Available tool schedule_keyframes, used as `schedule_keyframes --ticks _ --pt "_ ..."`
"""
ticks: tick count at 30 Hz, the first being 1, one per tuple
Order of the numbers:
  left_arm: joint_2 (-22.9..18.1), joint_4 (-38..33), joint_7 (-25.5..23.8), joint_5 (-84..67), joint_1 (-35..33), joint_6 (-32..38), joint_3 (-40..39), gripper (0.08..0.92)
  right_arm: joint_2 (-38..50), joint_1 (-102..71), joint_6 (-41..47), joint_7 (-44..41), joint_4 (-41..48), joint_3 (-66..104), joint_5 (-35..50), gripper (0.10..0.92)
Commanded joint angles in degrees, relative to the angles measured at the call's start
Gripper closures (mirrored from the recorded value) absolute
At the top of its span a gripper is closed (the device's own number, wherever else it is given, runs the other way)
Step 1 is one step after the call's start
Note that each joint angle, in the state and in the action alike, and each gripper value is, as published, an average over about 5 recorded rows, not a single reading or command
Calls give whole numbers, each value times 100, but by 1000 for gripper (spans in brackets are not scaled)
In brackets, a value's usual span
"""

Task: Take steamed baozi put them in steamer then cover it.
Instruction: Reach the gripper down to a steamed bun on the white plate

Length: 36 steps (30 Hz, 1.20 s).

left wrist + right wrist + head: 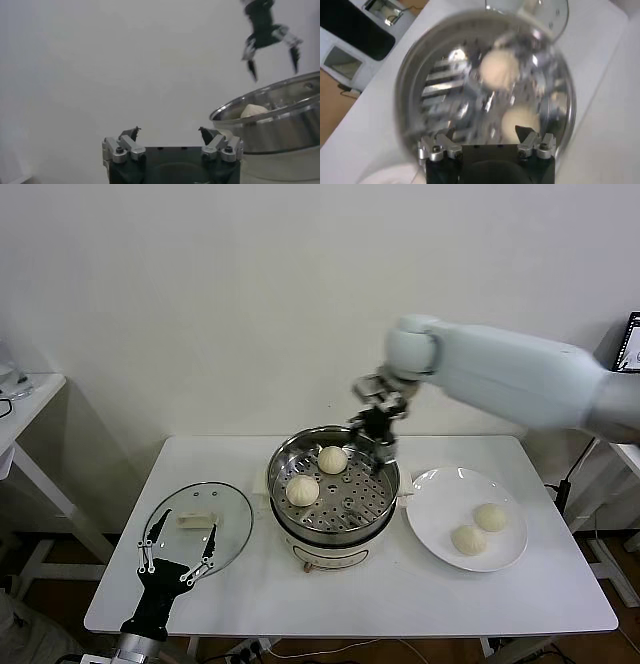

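Observation:
The steamer (pixel 300 536) stands mid-table with two baozi on its perforated tray, one at the back (pixel 332 459) and one at the left (pixel 302 489). Two more baozi (pixel 490 517) (pixel 468 539) lie on the white plate (pixel 440 489) to its right. My right gripper (pixel 379 446) is open and empty above the steamer's back right rim. In the right wrist view it (pixel 485 134) looks down on the tray and both baozi (pixel 498 70) (pixel 519 120). My left gripper (pixel 188 526) is open, high over the glass lid (pixel 228 509). It is empty in its own view (pixel 170 132).
The glass lid with its white handle lies flat at the table's left front. The left wrist view shows the steamer wall (pixel 280 130), one baozi (pixel 254 111) and the right gripper (pixel 272 55) farther off. A wall stands behind the table; a side table (pixel 25 399) is at far left.

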<state>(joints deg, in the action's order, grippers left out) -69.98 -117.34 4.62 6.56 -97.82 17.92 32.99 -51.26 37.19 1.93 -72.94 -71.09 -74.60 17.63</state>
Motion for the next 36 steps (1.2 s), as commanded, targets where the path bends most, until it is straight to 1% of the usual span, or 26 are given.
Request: schedule_keyframes --ticks 1,8,14,22,36 --pt "5 -30 -4 18 -32 -11 7 177 1712 -1024 -555 -335 213 633 -1011 203" --pt "-14 -61 0 28 -106 1 100 177 1643 -2506 -826 -375 808 1663 -1722 203" --pt "-36 -36 -1 41 -122 0 131 177 1509 -3070 -853 -319 877 1904 -1842 203" --pt "-59 -24 16 58 -133 -12 143 177 1304 -3428 -844 -3 967 2055 -2000 203" --pt "-66 -48 83 63 -170 -20 202 177 988 -3494 -790 491 1189 2068 -2100 203"
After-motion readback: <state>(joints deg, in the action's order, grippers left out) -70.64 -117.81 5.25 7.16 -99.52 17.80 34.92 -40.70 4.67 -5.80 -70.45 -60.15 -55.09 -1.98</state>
